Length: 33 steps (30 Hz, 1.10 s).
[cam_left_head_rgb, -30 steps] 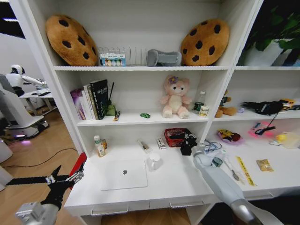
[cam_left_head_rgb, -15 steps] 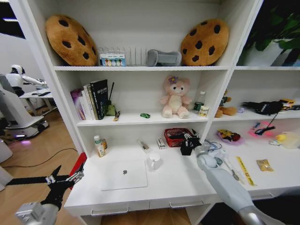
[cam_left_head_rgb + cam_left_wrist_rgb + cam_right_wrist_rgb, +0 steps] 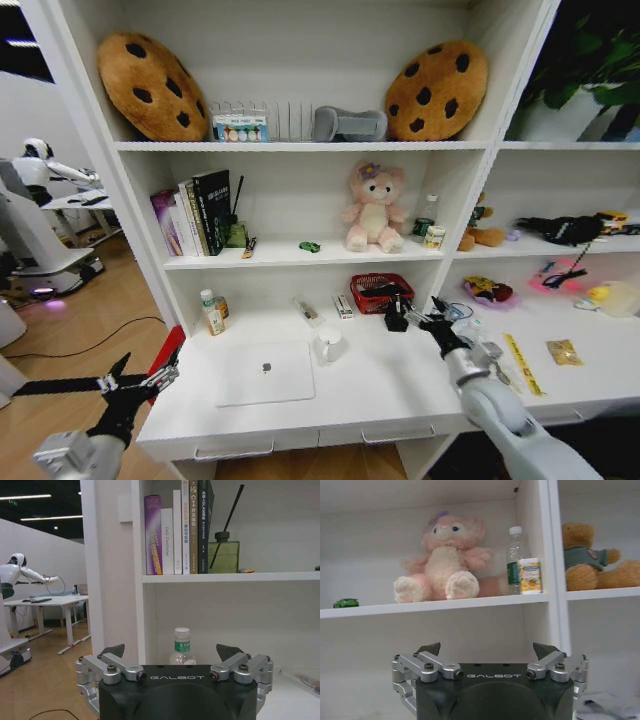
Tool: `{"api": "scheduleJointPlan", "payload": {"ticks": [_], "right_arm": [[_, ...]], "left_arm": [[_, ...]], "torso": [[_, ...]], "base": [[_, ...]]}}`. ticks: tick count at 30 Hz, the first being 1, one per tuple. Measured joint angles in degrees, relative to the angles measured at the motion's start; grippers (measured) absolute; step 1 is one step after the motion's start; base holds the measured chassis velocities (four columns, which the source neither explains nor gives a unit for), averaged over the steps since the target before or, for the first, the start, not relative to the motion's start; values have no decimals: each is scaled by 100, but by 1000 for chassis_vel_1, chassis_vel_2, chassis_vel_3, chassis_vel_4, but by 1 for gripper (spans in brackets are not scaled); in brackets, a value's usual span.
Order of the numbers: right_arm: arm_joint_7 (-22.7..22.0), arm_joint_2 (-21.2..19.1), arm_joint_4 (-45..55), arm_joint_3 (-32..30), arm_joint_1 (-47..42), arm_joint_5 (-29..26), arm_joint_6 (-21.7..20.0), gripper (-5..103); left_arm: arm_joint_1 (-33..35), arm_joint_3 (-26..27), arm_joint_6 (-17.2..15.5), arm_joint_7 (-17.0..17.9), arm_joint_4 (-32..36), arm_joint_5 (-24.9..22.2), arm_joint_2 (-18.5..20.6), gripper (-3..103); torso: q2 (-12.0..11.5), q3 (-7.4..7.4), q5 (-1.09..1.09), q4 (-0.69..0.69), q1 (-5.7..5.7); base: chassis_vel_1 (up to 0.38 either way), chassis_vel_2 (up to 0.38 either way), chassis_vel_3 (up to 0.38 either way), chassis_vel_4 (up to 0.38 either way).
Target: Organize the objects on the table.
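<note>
Right gripper (image 3: 437, 318) pulled back from red basket (image 3: 380, 291), fingers spread, empty. Go slow, aim at one small thing. Left gripper (image 3: 135, 378) waits off surface's left edge, fingers spread.

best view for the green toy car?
Right wrist view: the green toy car sits unobstructed on the shelf beside the pink plush, side-on. The head view has it too, but tiny. The left wrist view faces the books instead.
</note>
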<state>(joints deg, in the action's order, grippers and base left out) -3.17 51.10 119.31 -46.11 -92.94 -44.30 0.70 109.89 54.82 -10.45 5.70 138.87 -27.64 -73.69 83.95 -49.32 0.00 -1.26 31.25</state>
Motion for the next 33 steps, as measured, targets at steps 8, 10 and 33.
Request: {"api": "scheduleJointPlan", "payload": {"ticks": [8,10,33], "right_arm": [[1351,648,-17,-1633,-1496,633,573,100],[1311,1068,139,-1746,-1685,731,789,100],[1424,2399,-121,-1432,-2057,780,1738,100]], "left_arm": [[0,0,0,1,0,0,0,100],[0,0,0,1,0,0,0,100],[0,0,0,0,0,0,0,100]], "torso": [[0,-1,0,4,0],[-1,-1,1,3,0],[-2,-2,-1,-2,0]], "base": [[0,0,0,0],[0,0,0,0],[-64,-70,69,63]]}}
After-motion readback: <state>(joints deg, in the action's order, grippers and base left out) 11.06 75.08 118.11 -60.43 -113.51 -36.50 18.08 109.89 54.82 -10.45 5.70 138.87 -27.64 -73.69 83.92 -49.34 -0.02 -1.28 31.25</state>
